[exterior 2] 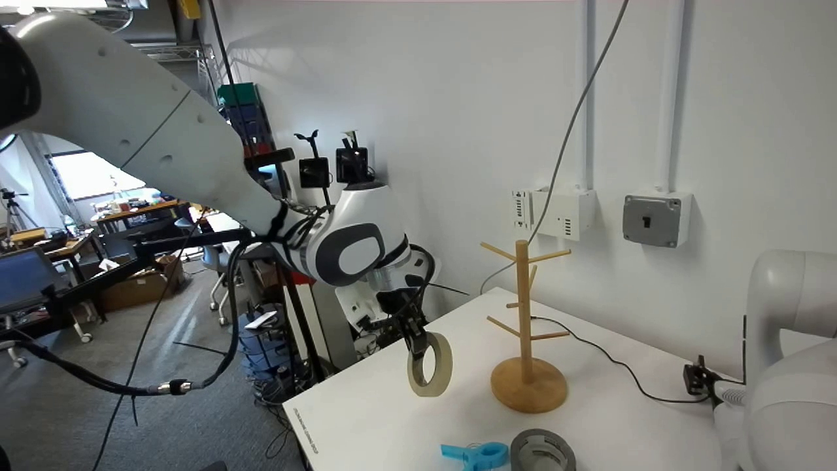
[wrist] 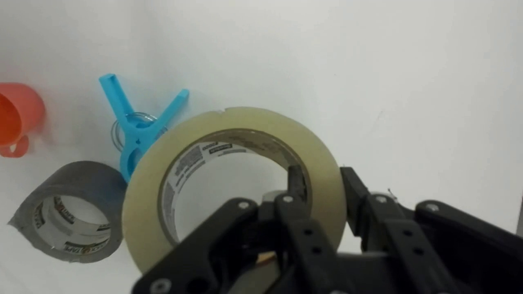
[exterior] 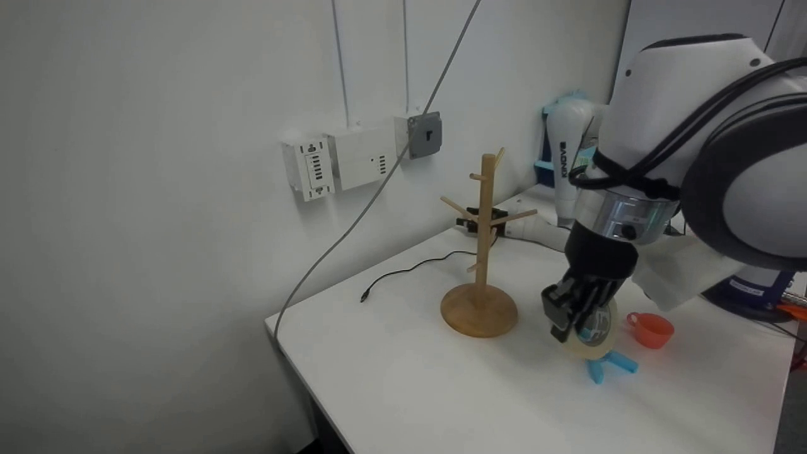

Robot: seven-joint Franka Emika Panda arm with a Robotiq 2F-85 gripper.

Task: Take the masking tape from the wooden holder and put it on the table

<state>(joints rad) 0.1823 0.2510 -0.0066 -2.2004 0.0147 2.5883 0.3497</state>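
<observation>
The masking tape, a pale cream ring, shows in both exterior views (exterior: 589,354) (exterior 2: 443,363) and large in the wrist view (wrist: 141,204). My gripper (wrist: 322,175) is shut on one side of the ring, one finger inside the hole and one against the outer edge. In both exterior views the gripper (exterior: 567,328) (exterior 2: 418,347) holds the ring tilted on edge above the white table (exterior: 410,366) (exterior 2: 366,412). The wooden holder (exterior: 483,252) (exterior 2: 525,307) stands upright beside the tape, apart from it, with bare pegs. I cannot make out the holder in the wrist view.
A blue clamp (wrist: 137,134), a dark grey tape roll (wrist: 81,175) and a red cup (wrist: 30,106) lie near or below the held ring. A black cable (exterior: 416,268) runs behind the holder. Another white arm (exterior: 567,151) (exterior 2: 798,392) rests at the far side.
</observation>
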